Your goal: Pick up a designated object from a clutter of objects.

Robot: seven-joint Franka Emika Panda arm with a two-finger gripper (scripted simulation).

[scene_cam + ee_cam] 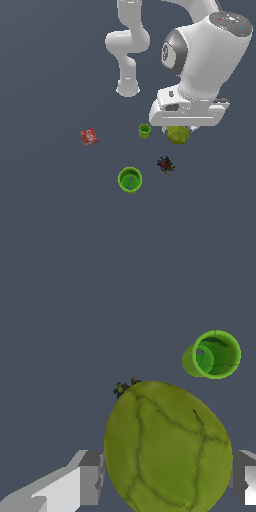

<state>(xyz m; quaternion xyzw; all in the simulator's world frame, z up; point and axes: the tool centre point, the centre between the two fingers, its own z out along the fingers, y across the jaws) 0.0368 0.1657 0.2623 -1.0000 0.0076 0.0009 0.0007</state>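
The designated object, an olive yellow-green domed lump (167, 448) with shell-like lines, fills the wrist view. My gripper (167, 478) is shut on it, with one grey finger (91, 476) against one side and the other finger (244, 476) against the opposite side. In the exterior view the lump (178, 135) shows just under the white hand (186, 113), which partly hides the fingers. The rest of the clutter lies around it: a dark multicoloured toy (166, 164), a small green cup (144, 131), a larger green cup (130, 179) and a red square packet (89, 136).
The dark toy (125, 387) peeks out from behind the lump in the wrist view, and a bright green cup (212, 354) lies further off. The arm's white base (128, 89) stands behind the objects on the dark grey floor (50, 210).
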